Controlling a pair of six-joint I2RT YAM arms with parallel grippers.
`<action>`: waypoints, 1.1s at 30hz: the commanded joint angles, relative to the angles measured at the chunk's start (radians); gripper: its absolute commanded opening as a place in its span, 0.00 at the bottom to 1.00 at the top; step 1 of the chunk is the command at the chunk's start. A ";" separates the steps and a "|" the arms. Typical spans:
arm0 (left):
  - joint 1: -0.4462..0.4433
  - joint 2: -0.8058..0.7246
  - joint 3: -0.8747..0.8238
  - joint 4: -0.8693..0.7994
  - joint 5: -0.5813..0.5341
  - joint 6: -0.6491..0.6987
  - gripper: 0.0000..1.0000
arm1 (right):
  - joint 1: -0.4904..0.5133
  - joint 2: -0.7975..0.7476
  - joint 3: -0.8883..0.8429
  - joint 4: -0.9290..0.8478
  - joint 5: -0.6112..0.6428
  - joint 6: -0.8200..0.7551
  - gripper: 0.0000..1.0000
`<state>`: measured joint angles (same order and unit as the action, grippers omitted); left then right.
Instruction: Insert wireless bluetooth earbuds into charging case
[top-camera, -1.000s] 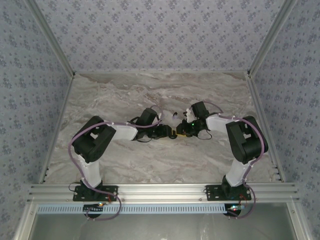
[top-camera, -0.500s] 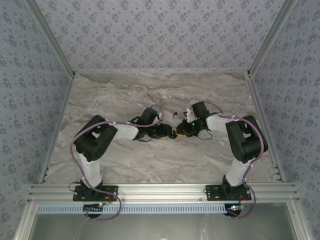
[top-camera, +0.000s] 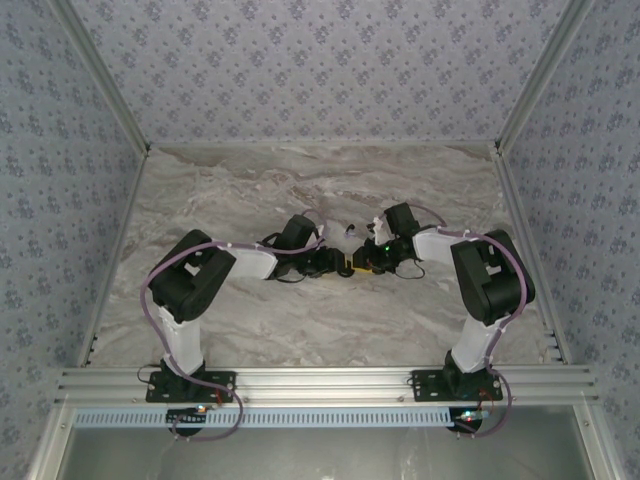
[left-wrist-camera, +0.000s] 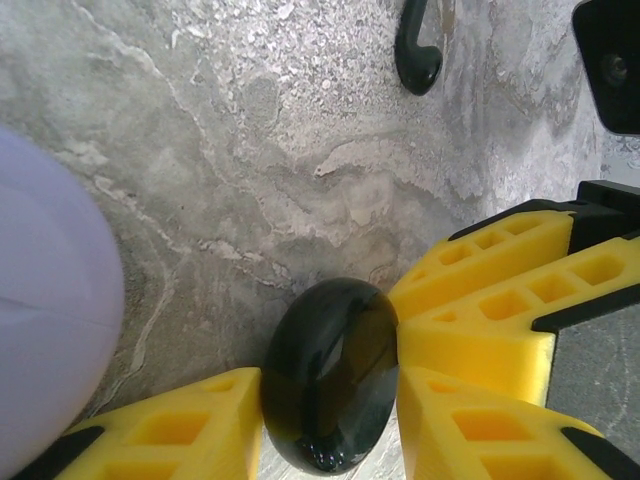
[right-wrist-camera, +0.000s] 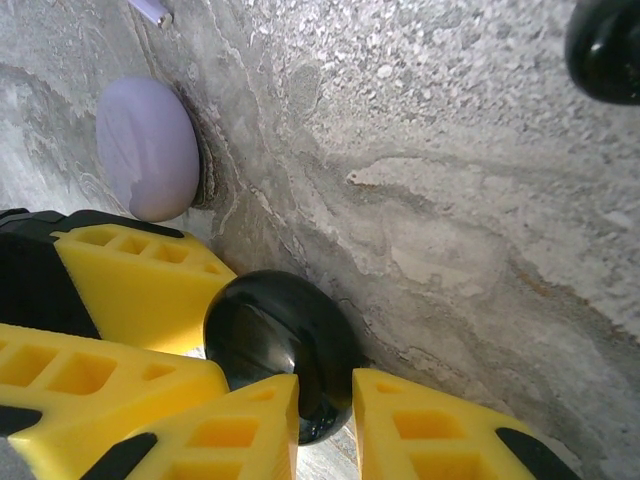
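The small glossy black round charging case (left-wrist-camera: 330, 370) is over the marble bench (left-wrist-camera: 250, 150), between my hands. My left hand (left-wrist-camera: 330, 400) clamps across it; my right hand (right-wrist-camera: 325, 400) pinches its rim. I judge it light, rigid and slippery: hold across the diameter.

The charging case (left-wrist-camera: 330, 375), a glossy black round puck that looks closed, is held on edge near the middle of the marble surface (top-camera: 300, 190). It is pinched between the yellow fingers of the left gripper (left-wrist-camera: 330, 410) and nipped at its rim by the right gripper (right-wrist-camera: 325, 405). A small, glossy black curved piece, seemingly one earbud (left-wrist-camera: 418, 50), lies on bare marble well apart from the case.
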<state>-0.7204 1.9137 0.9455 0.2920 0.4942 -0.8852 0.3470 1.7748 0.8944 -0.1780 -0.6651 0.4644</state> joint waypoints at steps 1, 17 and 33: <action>-0.032 0.053 0.028 0.055 0.056 -0.006 0.39 | 0.004 0.033 -0.017 -0.008 -0.001 0.008 0.22; -0.035 0.063 0.041 0.045 0.057 -0.008 0.37 | -0.008 0.031 -0.027 0.013 -0.022 0.013 0.18; -0.036 0.040 0.043 -0.033 0.001 0.022 0.32 | -0.018 -0.001 -0.033 -0.018 0.011 -0.001 0.21</action>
<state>-0.7357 1.9507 0.9726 0.3183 0.5053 -0.8856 0.3351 1.7916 0.8742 -0.1547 -0.6796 0.4644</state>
